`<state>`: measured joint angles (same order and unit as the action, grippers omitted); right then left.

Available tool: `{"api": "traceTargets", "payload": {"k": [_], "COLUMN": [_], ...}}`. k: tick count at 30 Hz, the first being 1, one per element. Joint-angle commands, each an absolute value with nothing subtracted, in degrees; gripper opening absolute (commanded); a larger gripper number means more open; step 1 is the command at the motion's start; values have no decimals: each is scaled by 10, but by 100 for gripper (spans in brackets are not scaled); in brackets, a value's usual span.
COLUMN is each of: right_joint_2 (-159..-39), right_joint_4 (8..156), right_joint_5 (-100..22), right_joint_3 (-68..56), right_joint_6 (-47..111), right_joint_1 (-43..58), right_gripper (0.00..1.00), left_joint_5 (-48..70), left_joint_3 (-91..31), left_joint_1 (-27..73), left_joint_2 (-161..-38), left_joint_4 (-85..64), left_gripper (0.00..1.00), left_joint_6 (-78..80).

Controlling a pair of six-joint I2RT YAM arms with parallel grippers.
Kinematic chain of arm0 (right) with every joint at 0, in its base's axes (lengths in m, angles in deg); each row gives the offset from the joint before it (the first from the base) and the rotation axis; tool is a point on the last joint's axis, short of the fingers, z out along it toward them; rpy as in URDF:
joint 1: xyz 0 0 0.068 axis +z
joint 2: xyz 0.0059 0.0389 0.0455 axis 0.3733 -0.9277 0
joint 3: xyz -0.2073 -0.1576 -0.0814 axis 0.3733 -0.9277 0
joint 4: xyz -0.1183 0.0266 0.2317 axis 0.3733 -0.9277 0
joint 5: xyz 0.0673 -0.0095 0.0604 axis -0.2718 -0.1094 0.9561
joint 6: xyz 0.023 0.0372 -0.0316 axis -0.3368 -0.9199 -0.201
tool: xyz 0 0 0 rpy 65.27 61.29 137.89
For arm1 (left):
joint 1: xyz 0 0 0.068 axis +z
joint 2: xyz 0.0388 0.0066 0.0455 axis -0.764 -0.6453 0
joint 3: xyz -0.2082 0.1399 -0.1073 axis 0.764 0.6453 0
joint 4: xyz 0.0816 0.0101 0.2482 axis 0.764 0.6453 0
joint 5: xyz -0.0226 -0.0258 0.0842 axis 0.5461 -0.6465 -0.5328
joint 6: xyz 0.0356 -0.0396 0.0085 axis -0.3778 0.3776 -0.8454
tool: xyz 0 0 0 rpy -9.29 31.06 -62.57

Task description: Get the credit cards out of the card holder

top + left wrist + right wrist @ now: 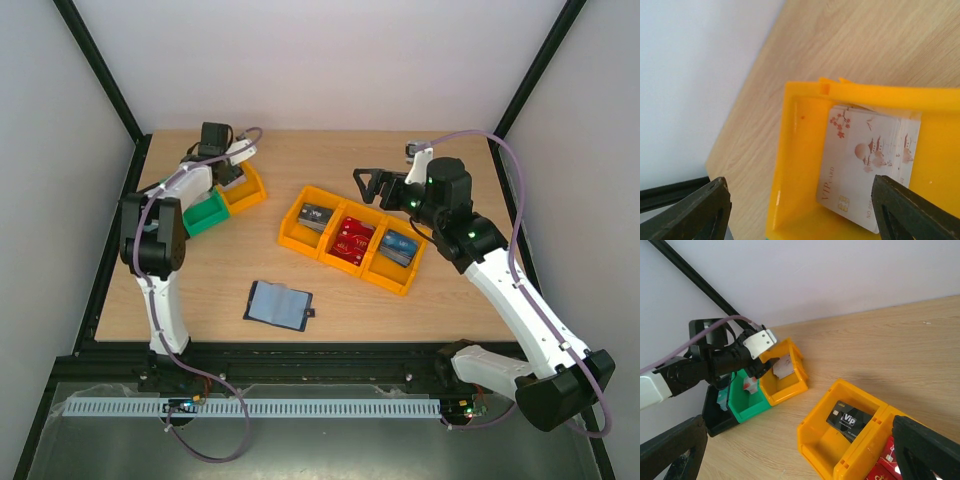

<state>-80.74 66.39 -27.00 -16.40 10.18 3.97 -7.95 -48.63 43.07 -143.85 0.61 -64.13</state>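
My left gripper (800, 187) stands spread, empty, over a white red-printed plastic card (865, 160) in a small yellow bin (792, 165). My right gripper (800, 430) gapes too. The navy folding card holder (278, 305) lies unfolded on the wooden table (400, 320), its pockets unreadable.

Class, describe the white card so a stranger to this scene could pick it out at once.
At the table's far left corner three small bins stand in a row. The white card lies in the orange bin, below the left gripper. Unlike the dark grey card, red card and blue card in the tray, it is white with reddish blossom print.
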Motion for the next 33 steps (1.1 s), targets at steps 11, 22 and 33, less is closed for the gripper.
{"api": "traceTargets", "payload": {"k": [11, 22, 33], "right_joint_2": [-848, -901, -1030], "right_joint_4": [637, 616, 701], "right_joint_5": [-131, -214, -237], "right_joint_3": [-186, -299, -361], "right_joint_6": [100, 52, -24], "right_joint_1": [39, 180, 315], "right_gripper": [86, 67, 48], "left_joint_5": [176, 383, 470], "left_joint_3": [-440, -134, 184], "left_joint_1": [435, 432, 480], "left_joint_2": [-1178, -929, -865], "left_joint_4": [210, 298, 93], "left_gripper": [84, 81, 80], "left_joint_6": [-378, -79, 210]}}
